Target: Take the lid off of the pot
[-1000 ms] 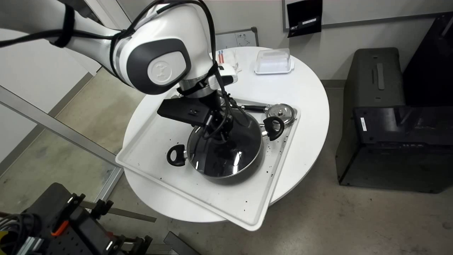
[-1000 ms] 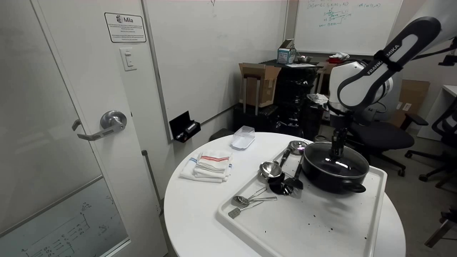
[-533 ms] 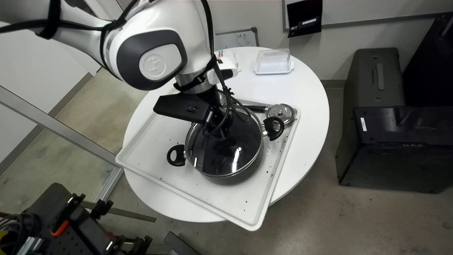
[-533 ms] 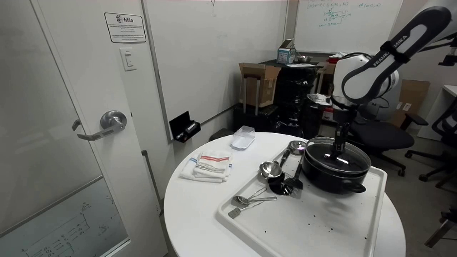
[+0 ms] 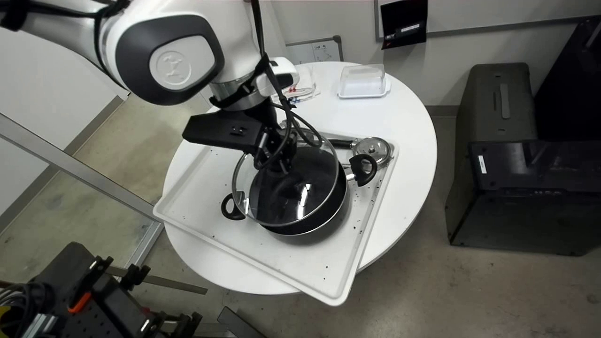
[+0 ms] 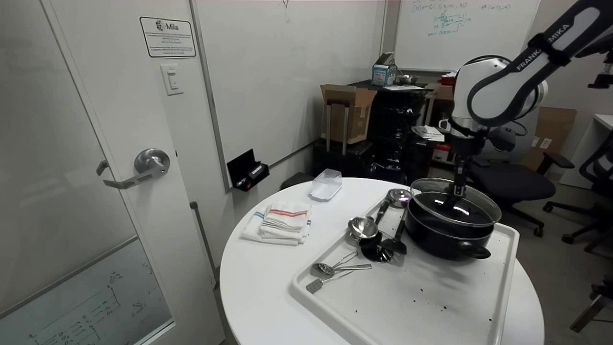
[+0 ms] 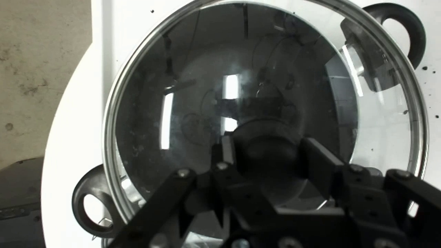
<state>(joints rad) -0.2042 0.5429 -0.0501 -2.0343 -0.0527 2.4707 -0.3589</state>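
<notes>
In an exterior view, you hold the lid (image 5: 288,199) over the pot (image 5: 329,212), set off-centre so that its glass reaches past the pot's edge and covers part of one side handle (image 5: 234,217). The tray (image 5: 342,256) lies under the pot, on the round table (image 5: 408,188).

In an exterior view, you can see a gap between the lid's rim and the pot, with your arm (image 6: 498,98) above the pot. The black turner (image 6: 395,246) lies just beside the pot; whether they touch you cannot tell. A shiny metal bowl-shaped utensil (image 6: 363,227) sits farther from the pot, and the folded cloths (image 6: 282,223) are well apart from it.

In the wrist view, your gripper (image 7: 271,151) has its jaws closed on the lid's knob (image 7: 270,155), a finger (image 7: 318,170) on each side, above the pot.
</notes>
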